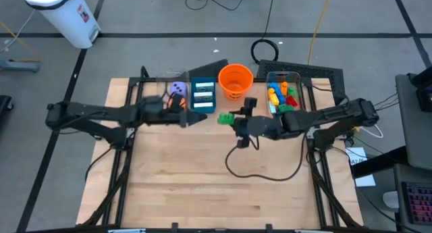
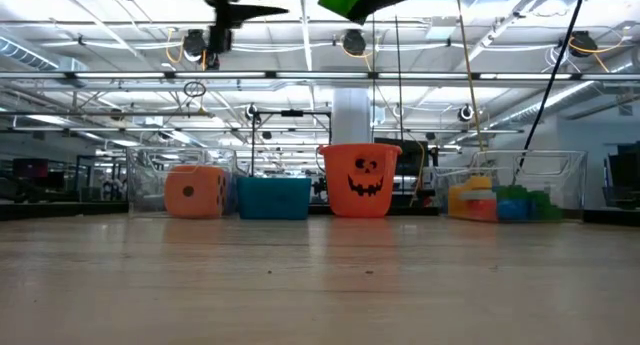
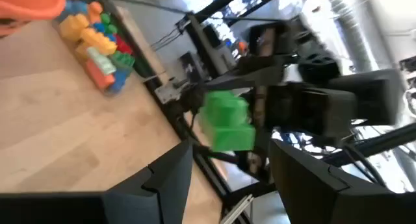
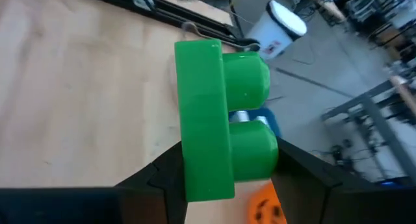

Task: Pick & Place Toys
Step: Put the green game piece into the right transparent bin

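Wooden table [image 2: 320, 285] bare in front — ceiling lights [image 2: 350, 40] glowing beyond

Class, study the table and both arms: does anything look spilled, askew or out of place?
Nothing stands out. The right gripper holds a green brick in the air, and the other bricks sit inside their clear bin.

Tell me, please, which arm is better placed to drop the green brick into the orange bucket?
The right. Its gripper already holds the green brick raised above the table, just in front of the orange bucket. The left gripper is open and empty, nearer the teal box.
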You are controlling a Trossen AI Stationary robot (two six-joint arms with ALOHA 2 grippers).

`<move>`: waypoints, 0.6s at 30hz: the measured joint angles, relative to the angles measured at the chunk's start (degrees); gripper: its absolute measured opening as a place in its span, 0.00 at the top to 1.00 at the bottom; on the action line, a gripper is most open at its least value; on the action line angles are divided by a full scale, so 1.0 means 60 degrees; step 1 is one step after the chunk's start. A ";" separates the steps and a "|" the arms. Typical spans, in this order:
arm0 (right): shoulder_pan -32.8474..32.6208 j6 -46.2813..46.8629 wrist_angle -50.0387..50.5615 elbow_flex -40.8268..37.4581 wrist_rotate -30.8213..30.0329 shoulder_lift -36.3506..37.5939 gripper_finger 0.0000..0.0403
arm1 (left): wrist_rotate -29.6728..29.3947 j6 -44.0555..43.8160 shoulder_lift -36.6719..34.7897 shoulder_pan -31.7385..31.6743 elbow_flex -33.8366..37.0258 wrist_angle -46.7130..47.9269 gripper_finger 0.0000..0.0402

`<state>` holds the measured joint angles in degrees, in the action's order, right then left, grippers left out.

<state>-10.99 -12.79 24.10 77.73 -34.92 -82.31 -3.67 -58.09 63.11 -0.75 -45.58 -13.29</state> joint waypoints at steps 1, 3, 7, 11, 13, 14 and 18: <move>0.0114 -0.0264 -0.0025 0.0000 0.0019 0.0009 0.57 | 0.0410 -0.0047 0.0183 -0.0314 -0.0028 -0.0004 0.47; 0.0323 -0.0660 -0.0051 0.0000 0.0053 0.0000 0.57 | 0.1264 0.0003 0.0697 -0.0836 -0.0377 -0.0043 0.47; 0.0633 -0.0754 -0.0031 0.0000 0.0070 -0.0133 0.57 | 0.2581 0.0764 0.1845 -0.1481 -0.1386 0.0013 0.47; 0.0726 -0.0548 0.0255 -0.0004 -0.0075 -0.0102 0.56 | 0.2938 0.1606 0.2771 -0.1713 -0.2668 0.0969 0.47; 0.0733 -0.0534 0.0436 -0.0004 -0.0138 -0.0082 0.56 | 0.2860 0.1859 0.3098 -0.1706 -0.3298 0.1667 0.47; 0.0727 -0.0508 0.0573 -0.0004 -0.0176 -0.0085 0.57 | 0.2825 0.1963 0.3262 -0.1676 -0.3593 0.2036 0.47; 0.0644 -0.0130 0.1209 -0.0001 0.0036 -0.0002 0.57 | 0.1986 0.2161 0.3762 -0.1516 -0.4566 0.3296 0.47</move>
<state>-7.13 -13.57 31.36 77.73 -34.71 -82.32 8.25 -45.12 85.68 -9.84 -72.98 6.49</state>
